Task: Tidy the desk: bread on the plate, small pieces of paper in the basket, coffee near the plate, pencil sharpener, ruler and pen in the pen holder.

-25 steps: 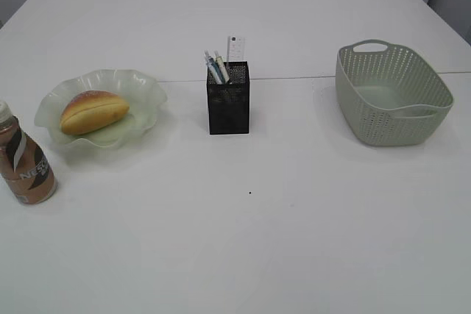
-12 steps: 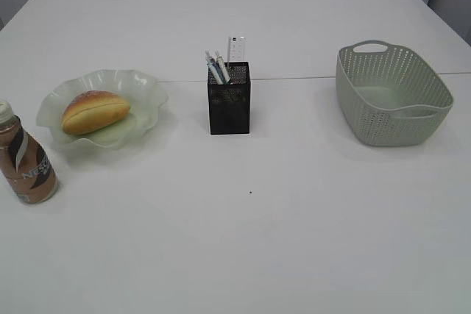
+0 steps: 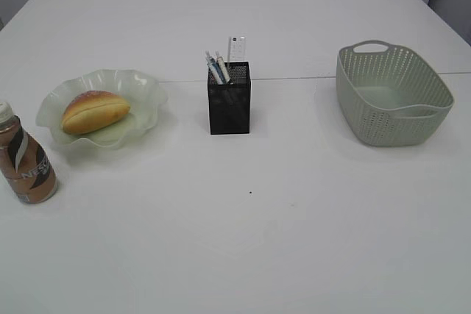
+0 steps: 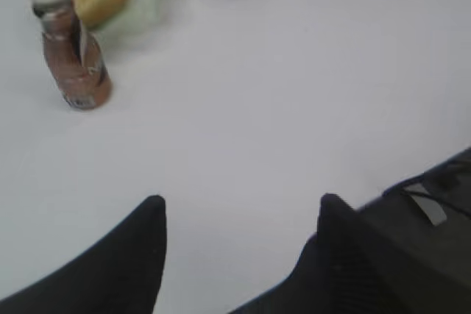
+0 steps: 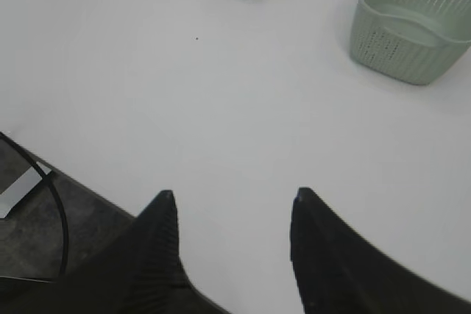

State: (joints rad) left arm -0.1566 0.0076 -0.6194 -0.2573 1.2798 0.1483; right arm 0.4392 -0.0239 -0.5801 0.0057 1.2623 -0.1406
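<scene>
1. Layout. The golden-brown oblong bread lies in the pale green translucent plate with the ruffled rim. The small brown coffee bottle with the white cap stands upright near the plate's front-left edge, close to the left border of the large white desk. The black square metal-mesh pen holder stands mid-desk with the clear-white ruler and pens protruding from its top. The grey-green perforated basket sits well apart on the right.

2. Grippers. The left gripper and right gripper both hang high over the near edge of the desk, jaws parted, nothing between them.

3. Task status (judgement). Every visible item appears placed. No paper or pencil sharpener is seen on the desk; whether they lie inside the basket or holder cannot be confirmed from these views.

4. Hazard: bottle tip-over. The coffee is tall, narrow and nearest the left gripper. A sideways sweep of that arm could knock it over or roll it off the desk.

5. Hazard: holder strike. The ruler and pens stand above the rim; a low crossing pass could catch them and topple the holder.

6. Hazard: plate shift. The light plate may slide if clipped, carrying the bread away from the coffee.
</scene>
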